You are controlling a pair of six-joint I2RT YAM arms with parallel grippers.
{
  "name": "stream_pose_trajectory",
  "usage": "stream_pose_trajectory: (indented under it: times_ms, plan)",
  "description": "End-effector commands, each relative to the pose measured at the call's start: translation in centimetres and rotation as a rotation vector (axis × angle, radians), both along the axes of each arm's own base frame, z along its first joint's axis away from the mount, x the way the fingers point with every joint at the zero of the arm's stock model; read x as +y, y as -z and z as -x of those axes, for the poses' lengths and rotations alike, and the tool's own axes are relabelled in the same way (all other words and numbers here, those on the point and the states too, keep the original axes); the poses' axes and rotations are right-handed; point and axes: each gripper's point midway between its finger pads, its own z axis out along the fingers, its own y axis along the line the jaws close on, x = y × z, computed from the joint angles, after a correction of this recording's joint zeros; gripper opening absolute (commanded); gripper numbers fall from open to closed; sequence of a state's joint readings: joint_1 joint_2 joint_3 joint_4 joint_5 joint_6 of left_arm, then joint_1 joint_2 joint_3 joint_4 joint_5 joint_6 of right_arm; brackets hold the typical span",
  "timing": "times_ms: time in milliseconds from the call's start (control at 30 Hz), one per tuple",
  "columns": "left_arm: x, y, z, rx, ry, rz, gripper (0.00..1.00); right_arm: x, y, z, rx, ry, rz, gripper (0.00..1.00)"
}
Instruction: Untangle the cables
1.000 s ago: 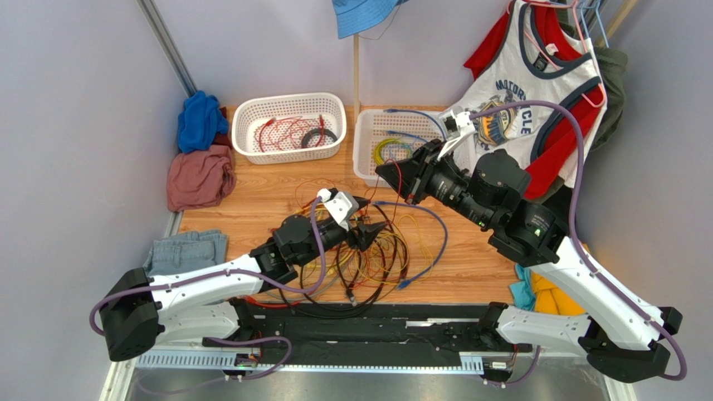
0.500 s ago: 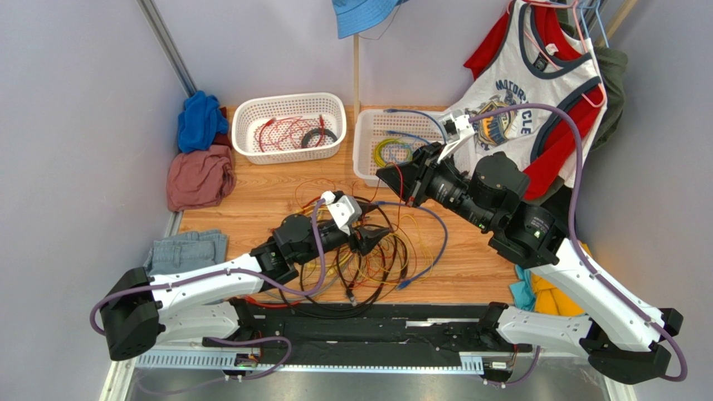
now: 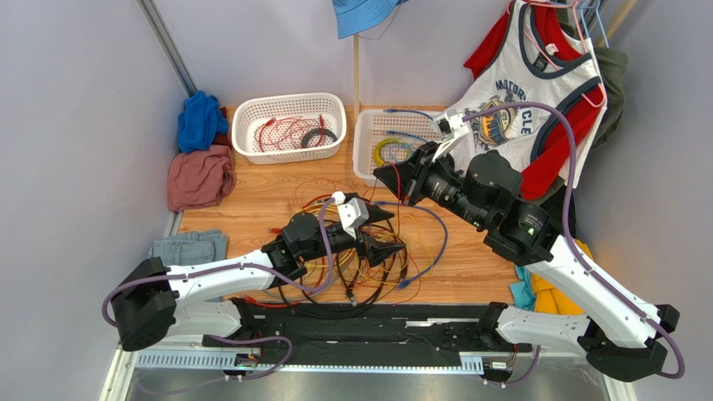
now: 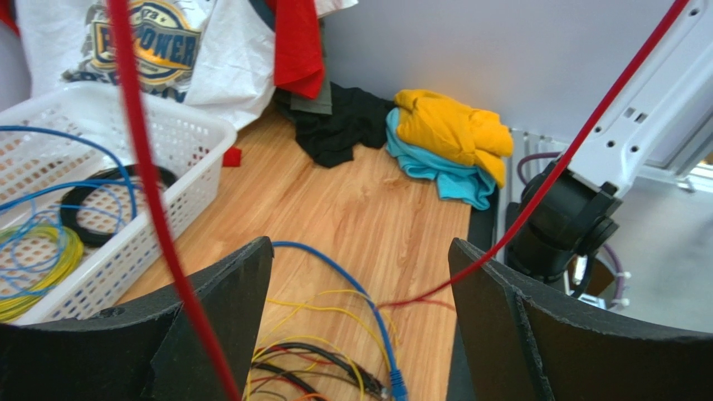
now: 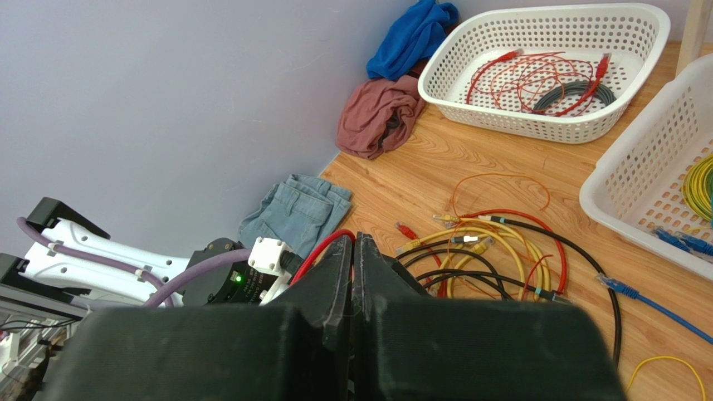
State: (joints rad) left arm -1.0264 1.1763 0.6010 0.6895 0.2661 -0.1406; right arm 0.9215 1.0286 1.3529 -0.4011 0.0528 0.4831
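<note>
The cables (image 3: 360, 263) lie in a loose heap of black, yellow, orange and red loops on the wooden table, and a blue cable (image 3: 436, 236) arcs out to the right. My left gripper (image 3: 390, 233) hovers over the right side of the heap, open, with a red cable between its fingers. In the left wrist view the left gripper (image 4: 360, 263) frames the blue cable (image 4: 351, 288) lying below it. My right gripper (image 3: 382, 175) is held higher, behind the heap, shut on a red cable (image 5: 325, 245). That red cable (image 4: 155, 209) stretches taut across the left wrist view.
Two white baskets stand at the back: the left basket (image 3: 289, 98) holds red cables and a dark coil, the right basket (image 3: 361, 150) a yellow-green coil and blue cable. Clothes lie at the left (image 3: 199, 175), front left (image 3: 189, 247) and right (image 3: 536, 294). A shirt (image 3: 523, 83) hangs back right.
My left gripper has moved right across the heap and its jaws have spread wider. The right gripper has barely moved, still shut on the red cable.
</note>
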Motion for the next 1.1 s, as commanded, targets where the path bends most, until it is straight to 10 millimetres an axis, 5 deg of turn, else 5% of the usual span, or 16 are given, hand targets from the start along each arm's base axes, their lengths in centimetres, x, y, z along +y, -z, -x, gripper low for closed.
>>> stream_pose_trajectory:
  times_ms: [0,133,267,367,533,833,867,900,933,967,1000,1067]
  plan:
    - [-1.1,-4.8,1.2,-0.016,0.084,0.157,0.87,0.3,-0.8,-0.8,-0.028,0.023,-0.027,0.0]
    - [-1.5,-4.5,1.2,0.015,0.082,0.168,0.78,0.5,-0.4,-1.0,-0.028,0.026,-0.021,0.0]
    - [-1.2,-3.5,0.3,0.056,0.026,0.113,0.42,0.0,0.2,-1.2,-0.028,0.047,-0.006,0.0]
    - [-0.1,-1.2,-0.2,0.113,-0.039,0.007,0.25,-0.7,0.3,-1.5,-0.04,0.082,0.005,0.0]
    - [2.5,-0.4,-0.8,0.152,-0.15,0.008,0.01,-0.7,0.8,-1.7,-0.033,0.088,0.016,0.0]
    - [4.6,-0.9,-0.9,0.166,-0.213,-0.011,0.0,0.2,2.0,-1.8,-0.016,0.064,0.026,0.0]
    - [4.9,0.0,-0.9,0.191,-0.226,-0.058,0.0,0.3,2.2,-1.6,-0.014,0.052,0.03,0.07]
    - [5.0,-1.2,-1.2,0.196,-0.244,-0.055,0.0,0.4,2.3,-1.6,-0.012,0.048,0.037,0.2]
    - [5.0,-1.2,-1.2,0.218,-0.249,-0.075,0.0,0.3,3.0,-1.6,0.0,0.047,0.062,0.43]
    - [5.7,0.2,-1.5,0.257,-0.289,-0.153,0.0,0.2,3.4,-1.6,0.01,0.053,0.079,0.5]
    - [5.7,-1.2,-1.9,0.261,-0.311,-0.155,0.0,0.2,4.1,-1.7,0.024,0.057,0.101,0.57]
    - [6.5,-0.1,-1.9,0.302,-0.341,-0.254,0.0,-0.4,6.3,-1.9,0.063,0.081,0.168,0.61]
